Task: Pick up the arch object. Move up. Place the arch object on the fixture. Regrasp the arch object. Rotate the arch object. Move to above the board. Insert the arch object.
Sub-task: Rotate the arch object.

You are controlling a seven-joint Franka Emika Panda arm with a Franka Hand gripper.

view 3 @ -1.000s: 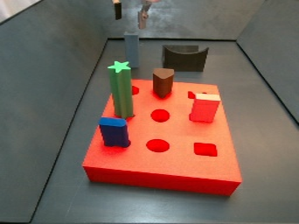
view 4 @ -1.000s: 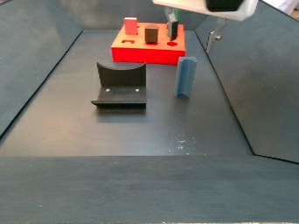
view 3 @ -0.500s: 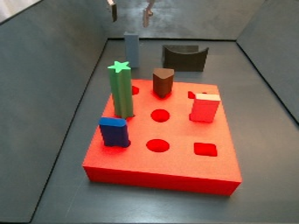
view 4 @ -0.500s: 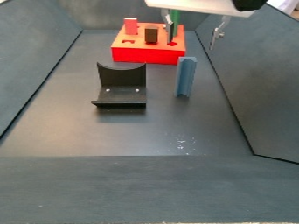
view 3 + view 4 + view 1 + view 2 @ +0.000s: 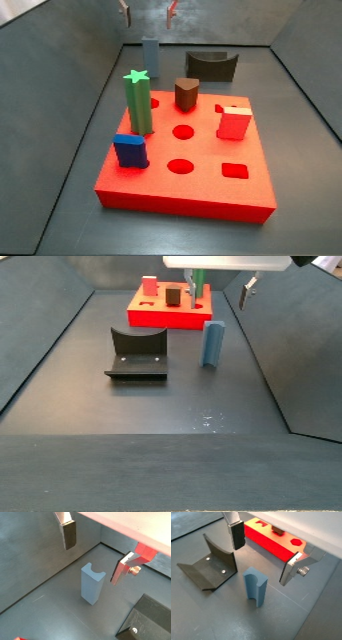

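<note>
The first step, the pickup, is judged to be in hand: the gripper [image 5: 264, 551] is held wide open, empty, above the upright arch object [image 5: 254, 587]. A straight descent is called for next, so the fingers [image 5: 236, 534] can close on its sides.

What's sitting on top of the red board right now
On the board stand a green star-topped post, a blue block, a brown peg and a red block. Their holes are covered. The open gripper hangs above the arch object.

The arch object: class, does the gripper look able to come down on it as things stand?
Probably yes. The gripper hangs open above the arch object, which stands upright on the floor, apart from the fixture and board.
</note>
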